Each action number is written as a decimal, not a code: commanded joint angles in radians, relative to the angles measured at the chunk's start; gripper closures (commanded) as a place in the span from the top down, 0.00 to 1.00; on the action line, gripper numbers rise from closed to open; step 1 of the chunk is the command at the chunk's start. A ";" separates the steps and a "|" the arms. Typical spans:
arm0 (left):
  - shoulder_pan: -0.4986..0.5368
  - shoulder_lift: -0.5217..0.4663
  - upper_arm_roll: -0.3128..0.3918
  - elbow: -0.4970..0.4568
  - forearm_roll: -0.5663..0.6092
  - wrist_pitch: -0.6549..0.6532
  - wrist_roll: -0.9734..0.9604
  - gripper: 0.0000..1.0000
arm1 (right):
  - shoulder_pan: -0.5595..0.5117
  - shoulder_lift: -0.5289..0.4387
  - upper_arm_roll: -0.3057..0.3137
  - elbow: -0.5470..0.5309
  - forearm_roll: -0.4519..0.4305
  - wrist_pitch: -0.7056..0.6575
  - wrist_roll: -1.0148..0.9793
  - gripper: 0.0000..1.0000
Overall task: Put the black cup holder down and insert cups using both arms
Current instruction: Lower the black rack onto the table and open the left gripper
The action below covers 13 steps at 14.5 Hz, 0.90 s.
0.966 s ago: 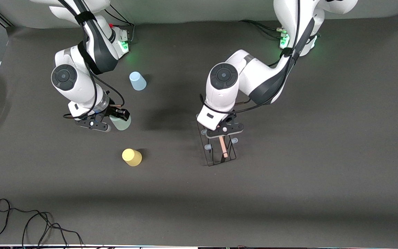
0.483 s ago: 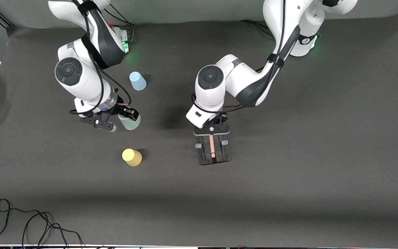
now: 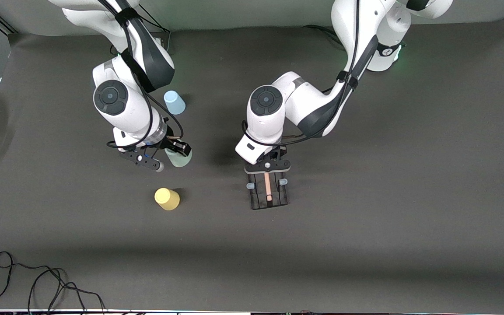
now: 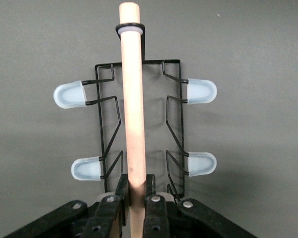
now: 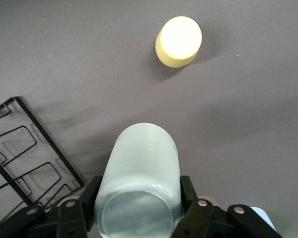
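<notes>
while the left gripper [image 3: 267,168] is pinching the black wire cup holder's [image 3: 268,194] wooden rod mid-table, the right gripper [image 3: 169,154] is clamping the pale green plastic cup [image 3: 179,158]; it should be approaching a prong squarely.

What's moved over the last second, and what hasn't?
The right gripper, shut on the green cup, carried it toward the left arm's end of the table, closing on the holder. The left gripper, gripping the holder's wooden handle, shifted the holder slightly toward the right arm's end and squared it from tilted to upright. The yellow cup and blue cup stayed put.
</notes>
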 commanded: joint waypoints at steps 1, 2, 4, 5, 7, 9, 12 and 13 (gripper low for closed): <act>-0.013 0.011 0.010 0.030 -0.006 0.002 -0.046 0.00 | 0.046 0.050 -0.007 0.087 0.011 -0.023 0.073 0.00; -0.013 0.010 0.010 0.031 -0.003 0.000 -0.046 0.64 | 0.049 0.063 -0.007 0.102 0.011 -0.025 0.102 0.00; -0.015 -0.005 0.010 0.050 -0.004 -0.021 -0.051 1.00 | 0.107 0.091 -0.007 0.133 0.011 -0.023 0.171 0.00; -0.003 -0.021 0.015 0.068 0.005 -0.046 -0.043 1.00 | 0.120 0.105 -0.007 0.146 0.011 -0.023 0.205 0.00; 0.080 -0.079 0.010 0.112 -0.004 -0.191 0.005 1.00 | 0.153 0.137 -0.007 0.188 0.011 -0.023 0.262 0.00; 0.134 -0.129 0.016 0.159 -0.009 -0.337 0.170 1.00 | 0.169 0.169 -0.007 0.238 0.011 -0.023 0.323 0.00; 0.266 -0.214 0.016 0.151 -0.007 -0.449 0.453 1.00 | 0.219 0.212 -0.007 0.298 0.011 -0.023 0.401 0.00; 0.322 -0.235 0.016 0.150 -0.009 -0.489 0.560 1.00 | 0.232 0.229 -0.007 0.320 0.011 -0.023 0.426 0.00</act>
